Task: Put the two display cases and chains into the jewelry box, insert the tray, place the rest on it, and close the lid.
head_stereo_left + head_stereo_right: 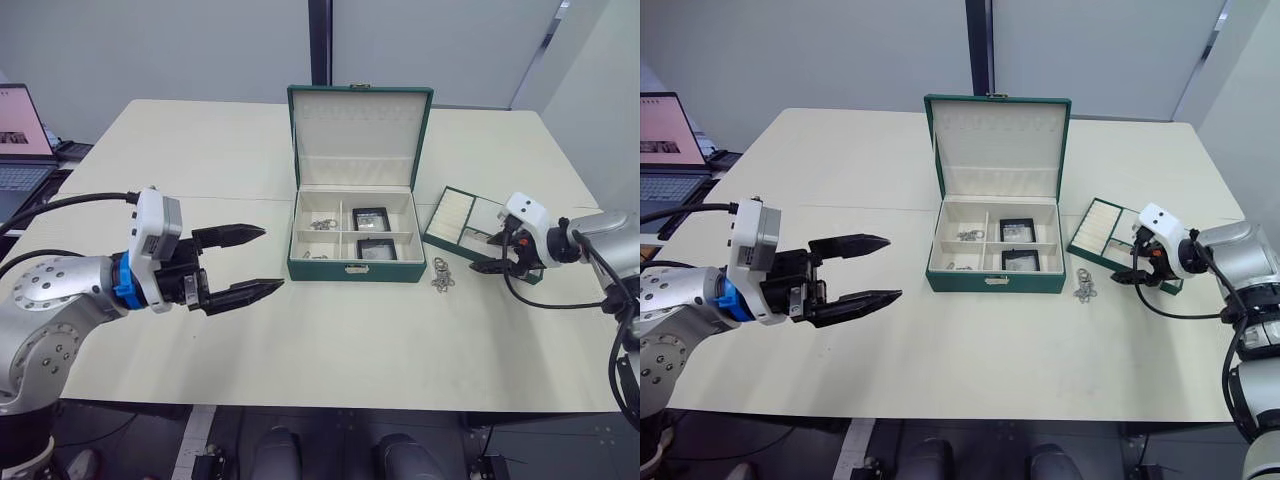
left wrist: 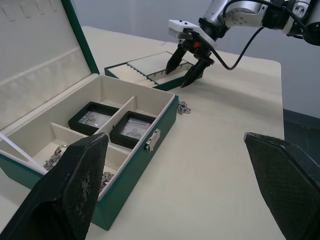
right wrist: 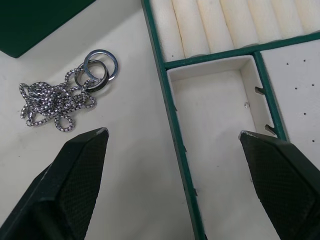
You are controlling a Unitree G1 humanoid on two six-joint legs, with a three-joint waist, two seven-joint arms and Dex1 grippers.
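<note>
Right wrist view: open right gripper straddling near rim of shallow dark green cream-lined tray, silvery chain bunch with rings just beside. Tray right of deep dark green jewelry box; both black-framed display cases already in box. Left gripper open, left of box, idle. Best pinch tray wall squarely, lift level. No readable writing.

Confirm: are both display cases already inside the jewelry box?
Yes. Both display cases lie in the right-hand compartments of the open jewelry box, one behind the other.
</note>
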